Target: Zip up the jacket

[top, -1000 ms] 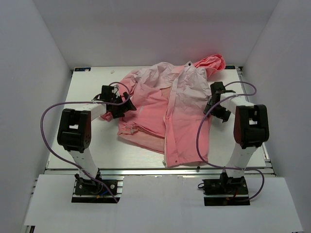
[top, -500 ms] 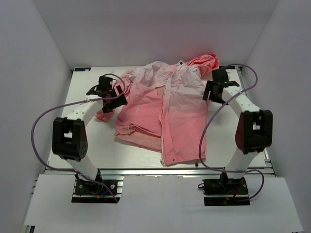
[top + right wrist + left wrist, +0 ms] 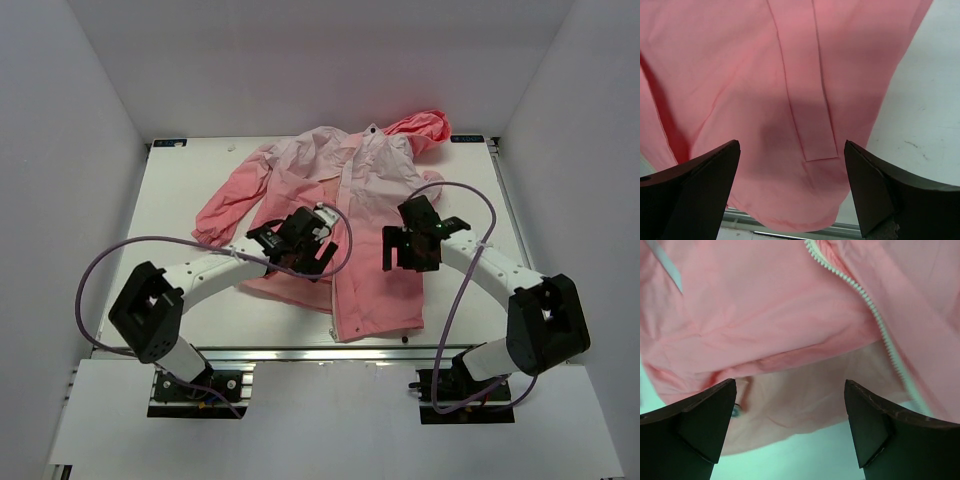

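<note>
- Lying spread on the white table (image 3: 180, 190), the jacket (image 3: 375, 200) has its hood (image 3: 425, 125) at the far side and its hem toward the near edge, just short of the metal rail (image 3: 300, 352).
- Its fabric is pale pink at the shoulders and deepens to coral at the hem.
- The front is not closed: the white zipper (image 3: 875, 315) shows as a bare row of teeth along one edge. The panel on the left arm's side is bunched near the hem, with paler lining showing.
- A small white tag (image 3: 670, 267) sits on that panel, and one sleeve (image 3: 225, 205) stretches flat toward the table's left side.
- The left fingers (image 3: 305, 250) hover over the bunched panel, just beside the zipper line. They are spread wide with nothing between them. They do not touch the cloth.
- The right fingers (image 3: 405, 252) hang over the other front panel, about halfway down. They too are spread wide and grip nothing.
- Below them the wrist view shows a stitched strip (image 3: 810, 100), the rounded hem corner and bare table to the right.
- The zipper line runs between the two pairs of fingers, which are apart from each other.
- The left arm (image 3: 200, 268) bends at a low elbow near its base and reaches its forearm rightward across the table.
- The right arm (image 3: 490, 265) folds at an elbow by the near right corner and reaches leftward and away.
- A purple cable (image 3: 100, 260) loops loosely beside each arm.
</note>
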Controlling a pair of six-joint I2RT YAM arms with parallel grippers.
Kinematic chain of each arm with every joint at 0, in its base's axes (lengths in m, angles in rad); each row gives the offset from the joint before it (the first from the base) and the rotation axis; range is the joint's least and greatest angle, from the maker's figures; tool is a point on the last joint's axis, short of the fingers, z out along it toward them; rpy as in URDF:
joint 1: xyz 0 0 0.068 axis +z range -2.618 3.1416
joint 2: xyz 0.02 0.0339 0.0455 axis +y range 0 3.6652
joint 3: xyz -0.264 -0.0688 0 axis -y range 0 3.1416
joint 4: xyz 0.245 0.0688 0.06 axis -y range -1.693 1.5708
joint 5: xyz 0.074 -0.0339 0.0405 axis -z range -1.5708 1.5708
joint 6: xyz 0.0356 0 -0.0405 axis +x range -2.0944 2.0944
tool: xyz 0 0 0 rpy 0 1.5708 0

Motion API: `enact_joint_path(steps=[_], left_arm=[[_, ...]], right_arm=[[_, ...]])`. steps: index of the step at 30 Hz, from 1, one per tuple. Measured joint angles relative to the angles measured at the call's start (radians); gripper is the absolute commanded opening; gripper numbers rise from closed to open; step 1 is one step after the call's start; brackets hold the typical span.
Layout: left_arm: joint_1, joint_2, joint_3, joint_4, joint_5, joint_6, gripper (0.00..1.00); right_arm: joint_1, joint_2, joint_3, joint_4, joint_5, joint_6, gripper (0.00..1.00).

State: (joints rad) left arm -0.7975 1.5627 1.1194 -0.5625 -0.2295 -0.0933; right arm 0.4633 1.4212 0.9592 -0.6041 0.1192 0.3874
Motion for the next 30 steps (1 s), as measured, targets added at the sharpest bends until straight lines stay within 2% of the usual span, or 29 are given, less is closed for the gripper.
enact_joint_path(steps=[8,13,19,22,23,26,27,30], left_arm=[[0.010,-0.084,-0.154,0.166,0.002,0.280,0.98],[0.010,-0.029,-0.157,0.195,0.096,0.376,0.96],[0.010,0.086,-0.141,0.193,0.143,0.418,0.95],[0.010,0.118,-0.133,0.197,0.142,0.417,0.83],[0.010,0.121,-0.131,0.198,0.140,0.415,0.67],[0.010,0.129,-0.109,0.206,0.109,0.400,0.31],[0.010,0.133,-0.101,0.211,0.098,0.391,0.00],[0.010,0.141,-0.087,0.232,0.057,0.373,0.00]], right_arm=[[-0.003,-0.005,-0.015,0.019,-0.075,0.000,0.89],[-0.005,-0.002,-0.015,0.033,-0.093,-0.002,0.89],[-0.019,0.027,-0.015,0.037,-0.121,-0.003,0.89],[-0.026,0.028,-0.015,0.041,-0.128,-0.004,0.89],[-0.029,0.028,-0.015,0.043,-0.130,-0.005,0.89],[-0.034,0.028,-0.015,0.052,-0.135,-0.006,0.89],[-0.035,0.028,-0.015,0.055,-0.138,-0.006,0.89],[-0.037,0.028,-0.017,0.062,-0.146,-0.006,0.89]])
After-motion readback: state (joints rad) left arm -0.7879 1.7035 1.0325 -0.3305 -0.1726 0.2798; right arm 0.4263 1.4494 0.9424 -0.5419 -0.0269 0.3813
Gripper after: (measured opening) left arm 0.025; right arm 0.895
